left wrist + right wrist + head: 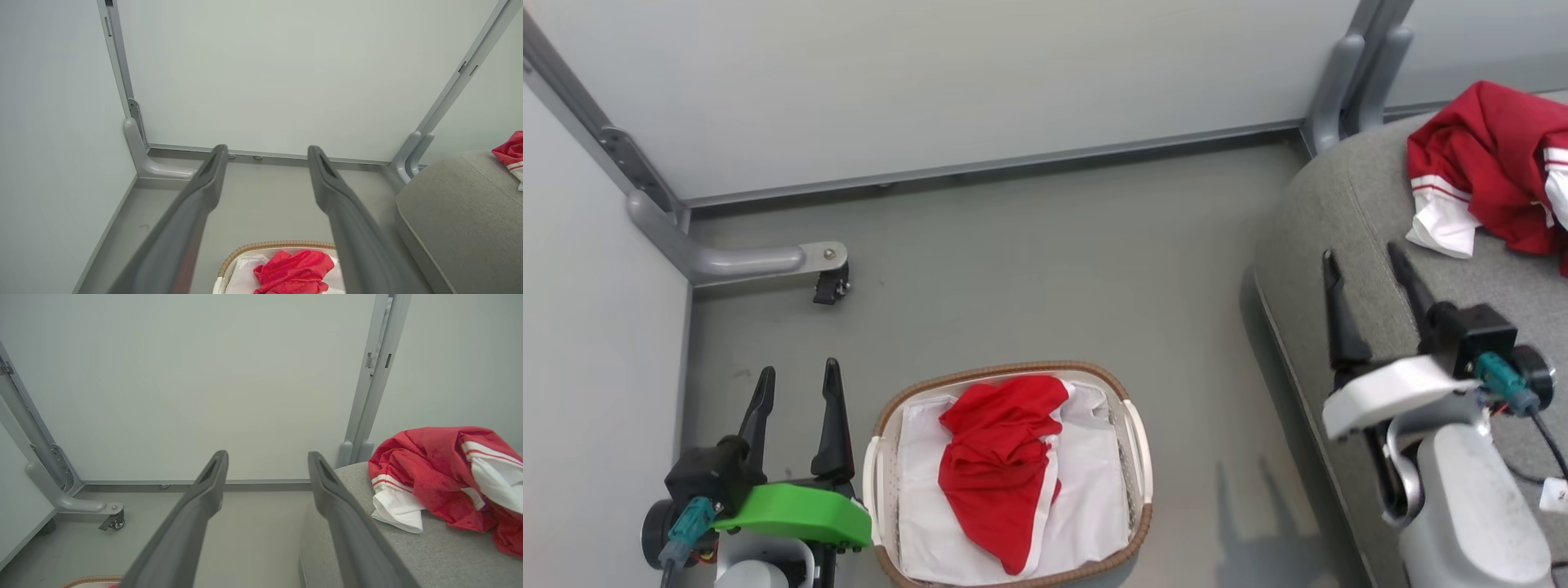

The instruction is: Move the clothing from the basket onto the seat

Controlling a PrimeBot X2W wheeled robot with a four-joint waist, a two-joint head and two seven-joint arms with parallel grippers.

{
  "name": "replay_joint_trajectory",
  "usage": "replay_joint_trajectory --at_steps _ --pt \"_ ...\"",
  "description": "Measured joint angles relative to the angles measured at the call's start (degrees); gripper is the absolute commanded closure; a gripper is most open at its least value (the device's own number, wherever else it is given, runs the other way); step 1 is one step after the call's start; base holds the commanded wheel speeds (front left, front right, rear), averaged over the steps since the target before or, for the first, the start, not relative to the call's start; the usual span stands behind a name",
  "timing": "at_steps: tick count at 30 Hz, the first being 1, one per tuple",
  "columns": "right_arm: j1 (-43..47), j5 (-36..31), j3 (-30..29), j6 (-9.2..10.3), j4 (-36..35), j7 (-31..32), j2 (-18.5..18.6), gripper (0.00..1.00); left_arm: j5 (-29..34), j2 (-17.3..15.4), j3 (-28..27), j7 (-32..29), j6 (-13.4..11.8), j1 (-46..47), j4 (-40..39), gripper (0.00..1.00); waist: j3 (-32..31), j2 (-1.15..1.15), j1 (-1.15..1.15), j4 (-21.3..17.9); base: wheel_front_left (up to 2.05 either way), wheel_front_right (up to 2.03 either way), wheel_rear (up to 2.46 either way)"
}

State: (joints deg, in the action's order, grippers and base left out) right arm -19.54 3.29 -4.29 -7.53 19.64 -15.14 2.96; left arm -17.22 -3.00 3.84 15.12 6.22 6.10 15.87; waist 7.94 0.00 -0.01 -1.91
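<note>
The jaws of the left gripper (799,371) are spread apart and hold nothing. In the head view they point up, over the grey floor (1054,261), just beside the left handle of the basket (1131,425). The jaws of the right gripper (1362,253) are also spread and empty, and they hang over the rounded edge of the seat (1347,188). The basket stands on the floor between the two grippers, nearer to the left one and apart from the seat. Inside it a red garment with white trim (1001,465) lies crumpled on the white liner (1086,490). Farther on the seat, beyond the right gripper, a second red and white garment (1494,155) lies bunched up. Behind all this, pale wall panels (972,82) meet the floor, and a grey metal foot with a small black caster (832,286) stands near the left corner.
</note>
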Motion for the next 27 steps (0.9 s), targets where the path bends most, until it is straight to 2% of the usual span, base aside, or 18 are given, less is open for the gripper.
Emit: replay_joint_trajectory --at_steps 4,9,27 --pt "4.13 5.14 2.83 0.00 -0.73 0.00 -0.29 0.00 -0.71 0.08 -0.38 0.00 0.30 -1.08 0.20 0.00 -1.49 0.00 0.00 1.08 0.00 0.00 0.00" --pt "7.71 7.88 2.57 0.00 -1.43 0.00 -0.19 0.00 -1.77 0.12 -0.33 0.00 0.30 -2.93 1.13 0.00 -2.96 0.00 0.00 1.56 0.00 0.00 0.00" --pt "9.51 5.65 1.41 0.00 -1.30 0.00 -0.18 0.00 -1.83 0.13 0.27 0.00 0.29 -3.19 2.74 0.00 -3.80 0.00 0.00 1.85 0.00 0.00 0.00"
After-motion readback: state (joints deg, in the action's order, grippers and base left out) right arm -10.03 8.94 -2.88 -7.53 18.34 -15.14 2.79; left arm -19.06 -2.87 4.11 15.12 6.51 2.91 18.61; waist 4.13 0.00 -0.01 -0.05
